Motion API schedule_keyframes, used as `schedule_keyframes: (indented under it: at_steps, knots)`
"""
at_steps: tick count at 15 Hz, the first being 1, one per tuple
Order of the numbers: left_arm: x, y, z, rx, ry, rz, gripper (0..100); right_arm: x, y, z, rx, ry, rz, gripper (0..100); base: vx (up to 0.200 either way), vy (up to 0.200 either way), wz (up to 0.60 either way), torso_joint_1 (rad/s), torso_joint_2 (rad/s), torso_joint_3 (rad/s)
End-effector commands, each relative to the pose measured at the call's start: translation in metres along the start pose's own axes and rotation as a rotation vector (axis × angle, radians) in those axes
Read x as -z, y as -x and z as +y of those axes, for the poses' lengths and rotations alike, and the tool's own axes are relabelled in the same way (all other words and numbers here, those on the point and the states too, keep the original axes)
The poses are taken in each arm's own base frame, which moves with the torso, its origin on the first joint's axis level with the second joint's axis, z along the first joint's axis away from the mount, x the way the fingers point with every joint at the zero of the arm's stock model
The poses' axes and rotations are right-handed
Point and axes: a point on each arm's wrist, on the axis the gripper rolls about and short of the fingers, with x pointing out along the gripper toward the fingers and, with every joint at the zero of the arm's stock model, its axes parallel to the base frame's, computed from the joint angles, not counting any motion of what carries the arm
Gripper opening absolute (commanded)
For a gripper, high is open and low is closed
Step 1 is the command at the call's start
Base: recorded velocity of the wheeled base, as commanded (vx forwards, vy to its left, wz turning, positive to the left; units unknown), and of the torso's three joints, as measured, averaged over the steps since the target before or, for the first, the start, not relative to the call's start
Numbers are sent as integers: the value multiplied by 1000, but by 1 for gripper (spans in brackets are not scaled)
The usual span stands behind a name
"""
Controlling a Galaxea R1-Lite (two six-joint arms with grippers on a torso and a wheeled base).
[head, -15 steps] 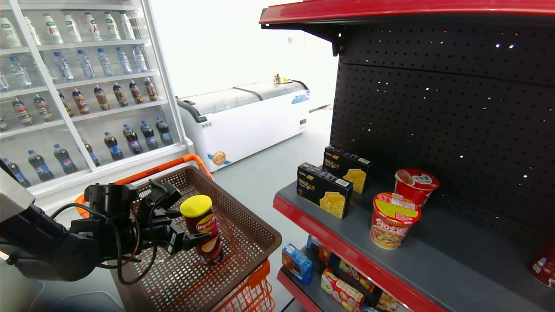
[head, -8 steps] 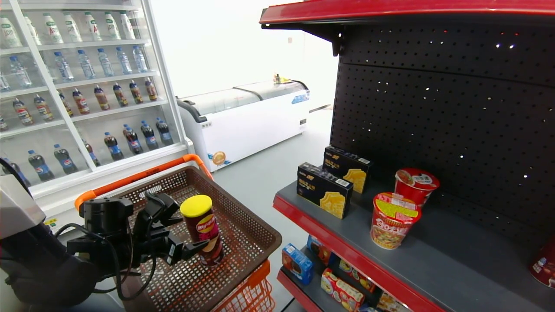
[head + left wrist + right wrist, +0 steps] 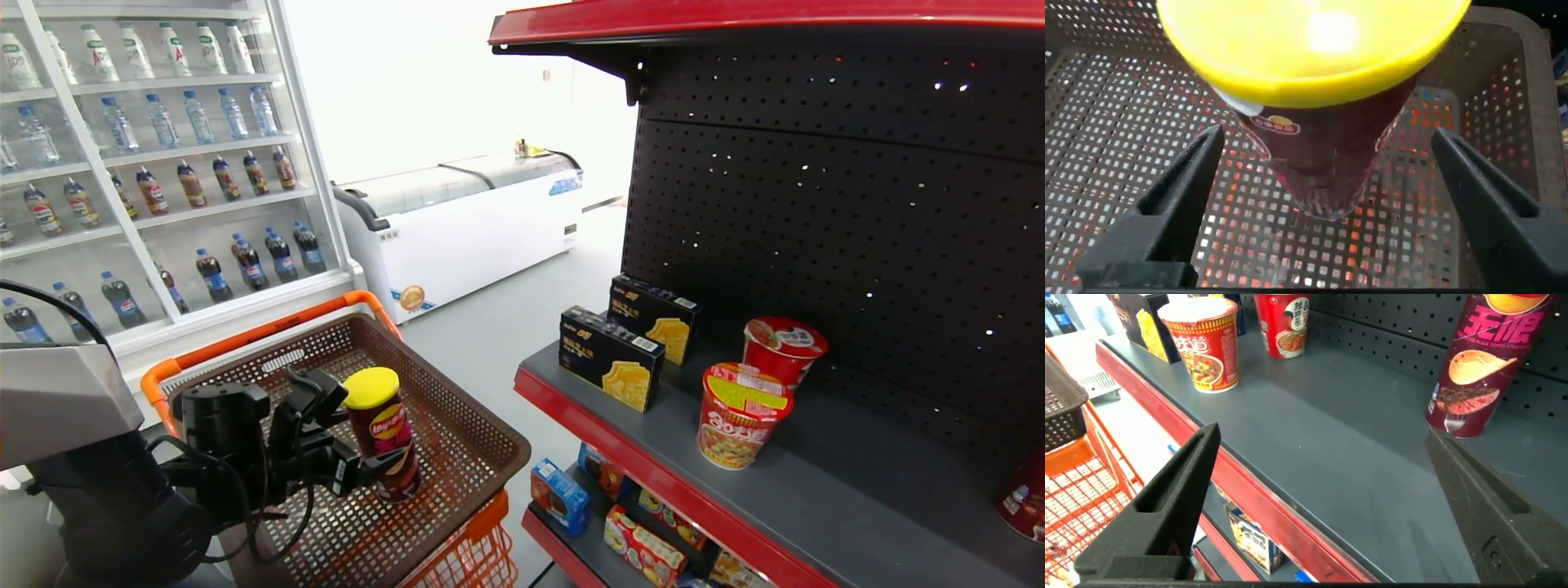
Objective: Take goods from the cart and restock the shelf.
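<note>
Room: shop aisle with a grey floor. A glass-door cooler (image 3: 163, 163) full of bottles stands behind the cart, and a white chest freezer (image 3: 465, 220) sits farther back, beyond the cart.
Cart: brown mesh basket (image 3: 478, 425) on an orange frame, at the robot's left front.
Can: dark red tube with a yellow lid (image 3: 384, 441), upright on the mesh floor inside the cart, toward its near side. The left wrist view looks down on its lid (image 3: 1323, 49).
Left gripper: inside the cart, level with the can's body (image 3: 371, 433). Its fingers are spread wide, one on each side of the can (image 3: 1327, 139), with mesh showing in the gap on both sides. No contact is seen.
Shelf: red-edged grey deck (image 3: 816, 482) with a black pegboard back, directly right of the cart.
Boxes: two dark boxes (image 3: 612, 355) stand one behind the other at the shelf end nearest the cart.
Cups: two noodle cups (image 3: 739, 416) stand upright, farther from the cart than the boxes.
Second can: upright by the pegboard (image 3: 1478, 367), the shelf item farthest from the cart.
Right gripper: short of the cups and the second can (image 3: 1323, 437), pointing nearly level toward the bare deck between them. Its fingers are spread wide and hold nothing.
Packs: assorted goods (image 3: 563, 494) sit on the lower tier, right of the cart.
</note>
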Motion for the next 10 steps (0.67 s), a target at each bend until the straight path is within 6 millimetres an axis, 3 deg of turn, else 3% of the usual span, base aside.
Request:
schedule_keyframes:
  at_steps: [1,10]
  knots:
    - [9,-13,-4,1,9,28,100,0,0,0,0,0,1,100,0,0,0,0,0,0]
    - [12,-46,4,-4,36,-8,100,0,0,0,0,0,1,100,0,0,0,0,0,0]
